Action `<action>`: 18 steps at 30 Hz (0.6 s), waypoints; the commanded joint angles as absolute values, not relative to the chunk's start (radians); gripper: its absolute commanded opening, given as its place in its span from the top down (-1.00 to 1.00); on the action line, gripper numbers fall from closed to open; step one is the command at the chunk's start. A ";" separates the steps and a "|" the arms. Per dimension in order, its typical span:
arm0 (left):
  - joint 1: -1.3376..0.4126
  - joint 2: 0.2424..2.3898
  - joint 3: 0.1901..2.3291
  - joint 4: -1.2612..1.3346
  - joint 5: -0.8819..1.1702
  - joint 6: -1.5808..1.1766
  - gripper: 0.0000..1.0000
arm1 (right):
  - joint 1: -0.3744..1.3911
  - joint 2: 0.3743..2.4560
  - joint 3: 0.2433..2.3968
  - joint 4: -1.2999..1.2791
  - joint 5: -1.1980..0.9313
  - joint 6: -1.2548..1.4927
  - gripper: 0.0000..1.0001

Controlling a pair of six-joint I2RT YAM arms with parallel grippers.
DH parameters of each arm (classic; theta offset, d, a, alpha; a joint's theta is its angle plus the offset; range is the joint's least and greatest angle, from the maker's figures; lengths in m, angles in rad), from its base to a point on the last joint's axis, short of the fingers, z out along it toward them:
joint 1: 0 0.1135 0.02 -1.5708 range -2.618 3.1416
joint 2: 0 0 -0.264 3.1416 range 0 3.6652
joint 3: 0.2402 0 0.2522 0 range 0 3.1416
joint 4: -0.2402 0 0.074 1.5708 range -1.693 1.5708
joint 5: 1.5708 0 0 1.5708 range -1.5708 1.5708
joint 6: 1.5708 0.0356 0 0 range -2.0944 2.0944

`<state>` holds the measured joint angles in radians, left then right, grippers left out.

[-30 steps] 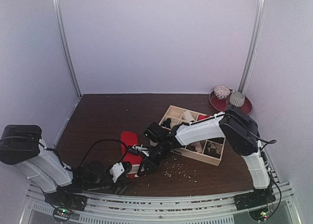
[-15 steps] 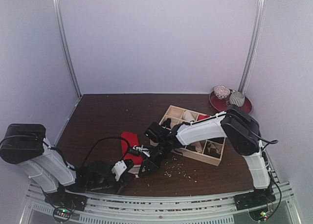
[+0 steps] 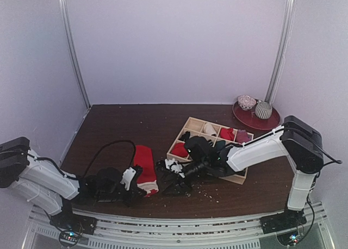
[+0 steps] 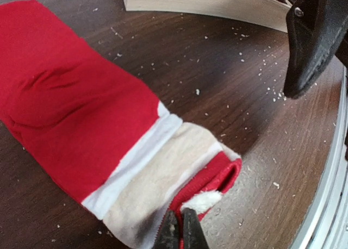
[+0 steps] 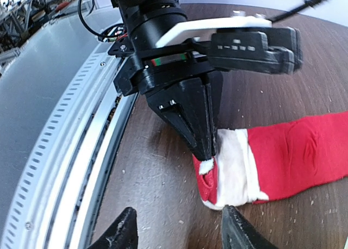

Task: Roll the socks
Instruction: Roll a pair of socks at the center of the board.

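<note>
A red sock (image 3: 144, 161) with a white-grey cuff (image 4: 157, 170) lies flat on the dark wooden table near the front edge, cuff end toward the rail. My left gripper (image 4: 181, 234) is shut on the cuff's folded red edge, where a tuft of white lining sticks out. It shows from the front in the right wrist view as the left gripper (image 5: 208, 151), its black fingers pinched together. My right gripper (image 5: 179, 232) stands open just short of the cuff, touching nothing. From above, the right gripper (image 3: 169, 179) lies low to the right of the sock. No other sock can be told apart.
A wooden divided box (image 3: 187, 123) stands right of the sock and holds several rolled fabric bundles. A red plate (image 3: 274, 120) with two grey-white round items sits at the back right. Pale crumbs (image 3: 204, 192) dot the table. The metal rail (image 3: 179, 227) runs along the front edge.
My left gripper has shut on the sock's cuff. My right gripper has opened and drawn back to the right, its arm now low and stretched out. The sock lies more lengthwise toward the front.
</note>
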<state>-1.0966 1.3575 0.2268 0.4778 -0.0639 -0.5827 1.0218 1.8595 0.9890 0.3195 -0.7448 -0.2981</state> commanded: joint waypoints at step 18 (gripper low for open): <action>-1.045 1.414 0.235 0.463 0.116 -0.646 1.00 | 1.052 2.139 1.171 0.373 -0.651 -0.394 0.14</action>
<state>-1.0470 1.3964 0.2363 0.5011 0.0723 -0.6601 1.0489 2.1151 1.1519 0.3580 -0.6994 -0.4294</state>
